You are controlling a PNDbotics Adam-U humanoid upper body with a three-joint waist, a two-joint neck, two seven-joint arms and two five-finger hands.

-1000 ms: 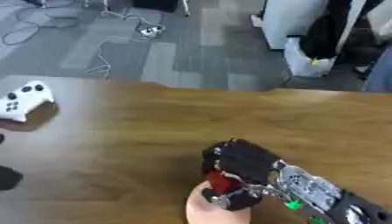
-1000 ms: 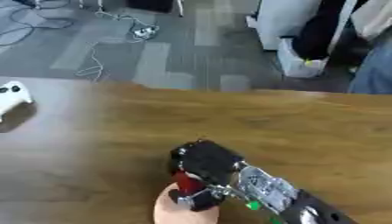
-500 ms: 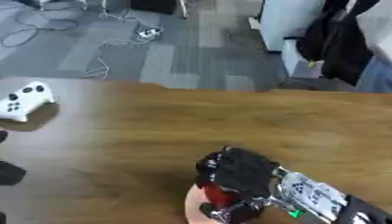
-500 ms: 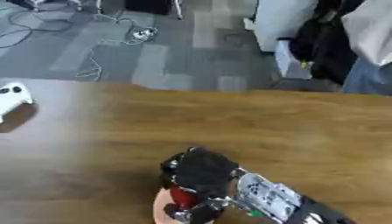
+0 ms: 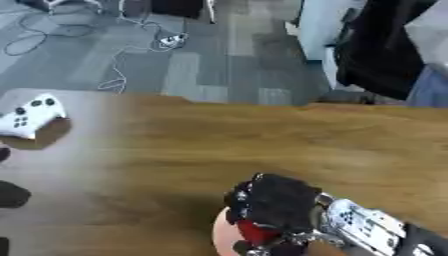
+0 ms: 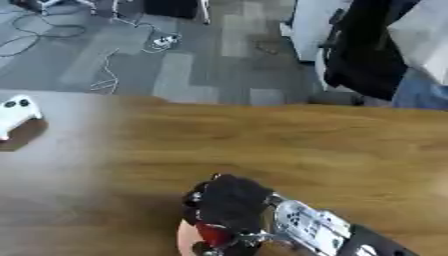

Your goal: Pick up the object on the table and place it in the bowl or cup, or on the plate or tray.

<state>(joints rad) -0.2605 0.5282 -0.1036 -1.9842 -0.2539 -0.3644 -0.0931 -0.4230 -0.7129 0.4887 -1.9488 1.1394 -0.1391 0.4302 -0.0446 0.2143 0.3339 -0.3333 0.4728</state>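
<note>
Right hand over the plate

Curled round a red object (image 5: 256, 233), the right hand (image 5: 273, 202) hangs low at the near edge of the wooden table (image 5: 289, 140), directly above a pale pink plate (image 5: 222, 233). Whether object touches plate: cannot tell. Far left, a white game controller (image 5: 28, 116), well apart from the plate

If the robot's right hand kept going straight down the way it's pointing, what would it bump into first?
Probably the pinkish plate right beneath it. The right hand is curled round a red object and hangs just over that plate, though the gap between them is hard to judge.
</note>
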